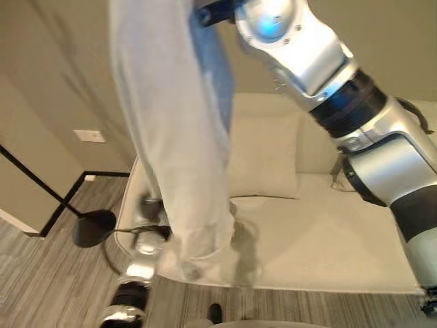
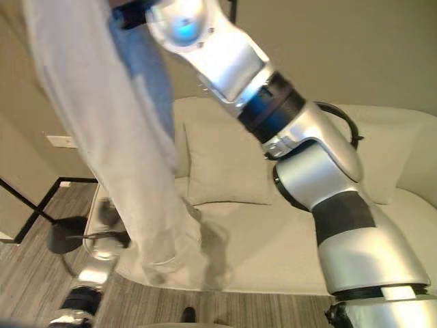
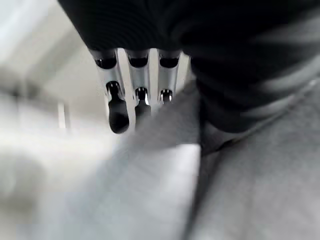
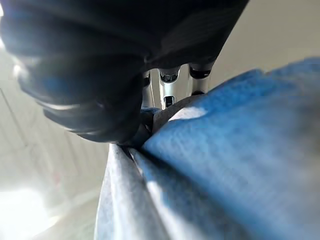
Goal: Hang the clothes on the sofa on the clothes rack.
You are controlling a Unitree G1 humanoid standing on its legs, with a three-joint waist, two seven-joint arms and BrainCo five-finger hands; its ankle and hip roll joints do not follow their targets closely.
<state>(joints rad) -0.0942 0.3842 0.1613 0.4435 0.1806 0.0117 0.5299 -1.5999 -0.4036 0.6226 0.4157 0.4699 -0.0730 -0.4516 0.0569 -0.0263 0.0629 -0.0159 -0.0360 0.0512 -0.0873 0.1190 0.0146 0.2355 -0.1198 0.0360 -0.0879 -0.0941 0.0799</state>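
Right arm raised high across the view, forearm angled up to the top edge. Right hand [image 4: 100, 95] sits at the top of the garment [image 1: 181, 137], fingers curled and clamped on the cloth; in the right wrist view blue fabric bunches right under the fingertips [image 4: 170, 100].

Garment is pale grey with a blue inner side and hangs straight down from those fingers, its lower hem just above the sofa [image 1: 328, 239] seat front edge.

Left hand [image 1: 147, 219] is low, beside the hanging hem. In the left wrist view its fingers [image 3: 118, 107] are straight and slightly apart, grey cloth lying just past the tips; contact unclear.

Cushion [image 1: 263, 157] leans on the sofa back behind the cloth. Black stand base [image 1: 94, 227] on the floor past the left hand, near the sofa's corner. Open seat space to the right.
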